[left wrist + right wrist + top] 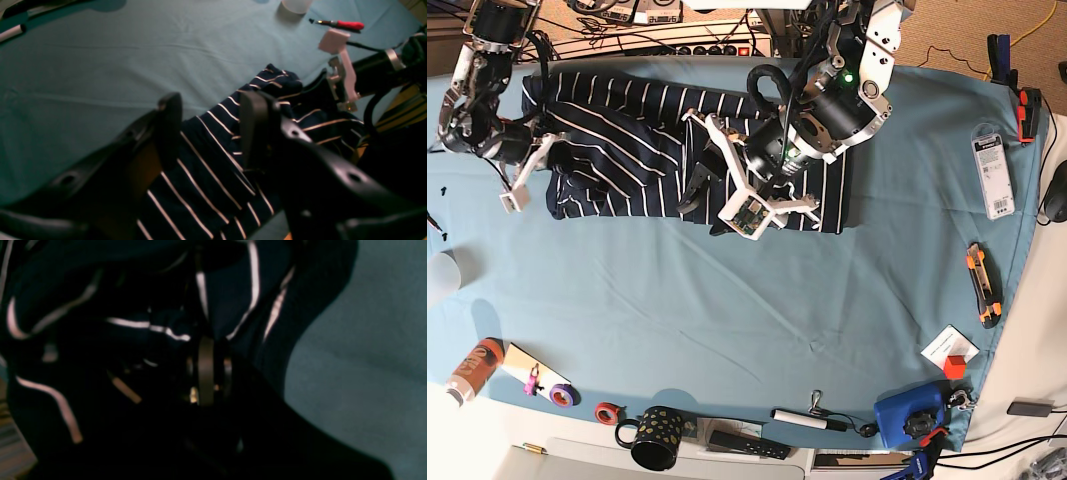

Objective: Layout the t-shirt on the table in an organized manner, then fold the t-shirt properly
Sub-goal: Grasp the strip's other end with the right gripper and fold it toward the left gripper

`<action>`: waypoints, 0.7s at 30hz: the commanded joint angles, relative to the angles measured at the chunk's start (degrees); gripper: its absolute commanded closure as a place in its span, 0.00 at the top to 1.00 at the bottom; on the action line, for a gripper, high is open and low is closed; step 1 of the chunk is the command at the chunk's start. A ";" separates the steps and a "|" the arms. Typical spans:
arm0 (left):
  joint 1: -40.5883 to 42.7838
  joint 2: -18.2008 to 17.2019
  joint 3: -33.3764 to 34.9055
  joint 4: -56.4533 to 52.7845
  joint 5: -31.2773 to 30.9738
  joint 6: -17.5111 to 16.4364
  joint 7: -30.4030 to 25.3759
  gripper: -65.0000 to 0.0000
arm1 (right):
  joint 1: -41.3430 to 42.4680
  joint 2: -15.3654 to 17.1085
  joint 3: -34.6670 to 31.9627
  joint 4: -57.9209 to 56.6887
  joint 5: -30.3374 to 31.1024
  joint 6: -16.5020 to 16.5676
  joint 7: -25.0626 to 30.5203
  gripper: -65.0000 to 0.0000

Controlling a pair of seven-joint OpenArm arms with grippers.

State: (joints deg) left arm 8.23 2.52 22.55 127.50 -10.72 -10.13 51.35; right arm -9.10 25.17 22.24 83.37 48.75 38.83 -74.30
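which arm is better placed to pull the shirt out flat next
Probably the right: its pincer is shut on the t-shirt at the bunched end, while the left pincer hangs open above the fabric.

t-shirt: large dark navy soft fabric t-shirt with thin white stripes (617, 145), spread roughly flat and wide along the table's far edge, its left end bunched and rumpled (213, 166).
stripes: run diagonally across the main body, straighter at the right end.
table: wide flat surface under a smooth teal-blue cloth (757, 320), lightly creased (100, 66), shirt lying on its far part.
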 commanded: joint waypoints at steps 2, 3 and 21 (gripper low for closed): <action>-0.44 0.63 0.20 1.01 -0.44 -0.22 -1.46 0.44 | -1.20 0.39 -0.46 1.51 -9.07 -0.33 -5.05 0.00; -0.44 0.63 0.20 1.01 -0.46 -0.22 -1.46 0.44 | -1.20 0.42 -0.09 2.19 -10.51 -0.35 -3.72 0.00; -0.44 0.63 0.20 1.01 -0.46 -0.22 -1.46 0.44 | -1.22 0.39 13.18 2.91 -7.19 1.17 -5.25 0.28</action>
State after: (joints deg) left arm 8.23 2.52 22.55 127.50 -10.76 -10.13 51.35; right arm -10.28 24.43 35.00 85.84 42.54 39.99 -78.15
